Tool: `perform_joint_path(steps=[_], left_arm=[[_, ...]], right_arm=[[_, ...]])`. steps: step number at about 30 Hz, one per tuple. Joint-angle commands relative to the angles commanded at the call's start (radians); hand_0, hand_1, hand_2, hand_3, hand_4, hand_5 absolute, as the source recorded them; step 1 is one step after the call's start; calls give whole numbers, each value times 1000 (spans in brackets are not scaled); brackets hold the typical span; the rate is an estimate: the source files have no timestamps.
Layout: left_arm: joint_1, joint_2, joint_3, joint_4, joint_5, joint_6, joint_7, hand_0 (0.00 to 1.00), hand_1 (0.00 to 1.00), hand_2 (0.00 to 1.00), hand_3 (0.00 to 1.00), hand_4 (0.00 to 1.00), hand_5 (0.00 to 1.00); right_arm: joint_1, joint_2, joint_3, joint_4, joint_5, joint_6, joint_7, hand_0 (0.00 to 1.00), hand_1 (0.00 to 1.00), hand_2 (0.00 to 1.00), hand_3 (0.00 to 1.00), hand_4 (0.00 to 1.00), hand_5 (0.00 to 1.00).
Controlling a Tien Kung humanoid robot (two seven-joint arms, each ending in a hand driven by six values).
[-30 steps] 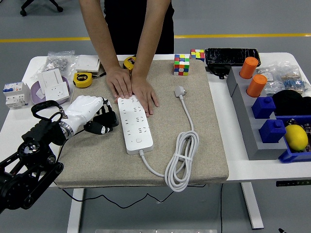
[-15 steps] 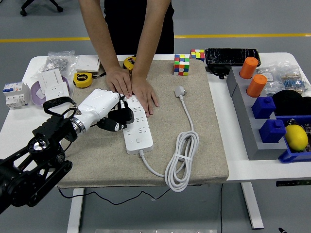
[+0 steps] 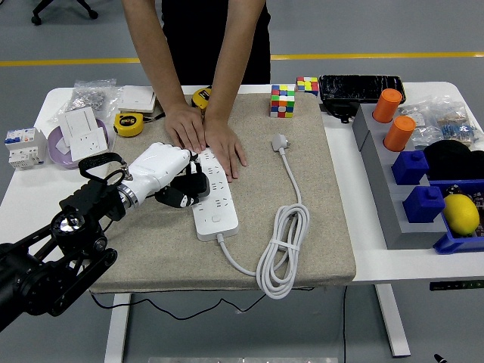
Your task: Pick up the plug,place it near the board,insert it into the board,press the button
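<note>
A white table (image 3: 30, 198) carries a beige mat (image 3: 318, 227) that takes up most of its middle, and on the mat lies the white power strip (image 3: 209, 191), running lengthwise toward the near edge with its own cord looped in a coil (image 3: 282, 251) to the right and ending in a loose white plug (image 3: 280, 142). A person stands at the far side with both hands (image 3: 206, 136) flat on the far end of the strip, pinning it down. The robot's left hand (image 3: 161, 171) reaches in from the lower left, its white fingers curled around a black plug (image 3: 184, 191) that sits at the strip's left edge, over the middle sockets; whether the prongs have found any holes cannot be told from this view. The right arm is out of sight. The step in hand appears to be the insertion itself. The likely risk is misalignment: if the prongs are tilted or offset, pushing down could skid the plug across the strip's face or twist it in the grasp. A sideways push could also slide the strip under the person's palms, and the hands are close enough that the robot's fingers could brush them.
</note>
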Motion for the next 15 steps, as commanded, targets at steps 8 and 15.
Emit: perform_joint_path(steps=[8, 15], left_arm=[[3, 12, -1, 10, 0, 0, -2, 485, 500, 426, 485, 533, 2], [1, 19, 5, 11, 0, -4, 0, 486, 504, 425, 484, 536, 2]], right_arm=[[0, -1, -6, 0, 3, 0, 0, 864, 770, 760, 794, 998, 869], [-1, -1, -4, 0, 0, 0, -1, 864, 770, 760, 794, 998, 869]])
